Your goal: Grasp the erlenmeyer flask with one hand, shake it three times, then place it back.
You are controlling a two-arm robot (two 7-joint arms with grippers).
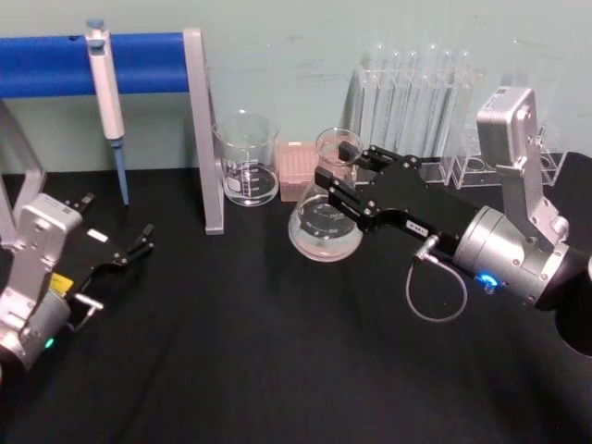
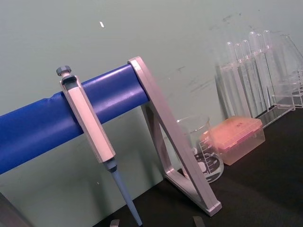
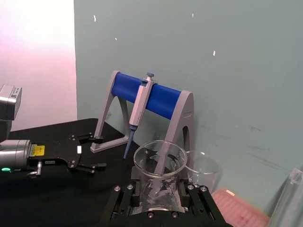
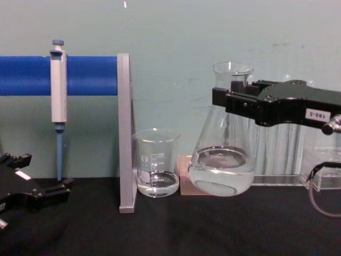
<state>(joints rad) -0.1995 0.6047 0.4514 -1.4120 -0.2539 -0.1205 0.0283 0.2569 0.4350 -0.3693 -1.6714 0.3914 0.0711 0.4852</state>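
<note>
Right gripper [image 1: 335,166]: reaches in from 4 o'clock in the head view, its black fingers clamped on the neck of the erlenmeyer flask [image 1: 326,227], just under the flared rim; a white "180-5" label shows on its side in the chest view.
Erlenmeyer flask: held roughly upright a little past the middle of the black tabletop [image 1: 277,370], toward 1 o'clock. In the chest view its wide base looks raised well off the surface, with clear liquid pooled in it.
Left gripper [image 1: 132,248]: at 8 o'clock on the table, well apart from the flask, fingers spread and holding nothing.
Glass beaker [image 1: 248,171]: at 10 o'clock from the flask, near it, beside the grey leg of the pipette stand [image 1: 202,129].
Pink tip box [image 1: 298,171]: at 11 o'clock from the flask, just behind it.
Pipette [image 1: 106,92]: hangs from the stand's blue bar, at 10 o'clock on the table.
Test tubes [image 1: 416,92]: upright in a clear rack at 1 o'clock, behind the right gripper.
</note>
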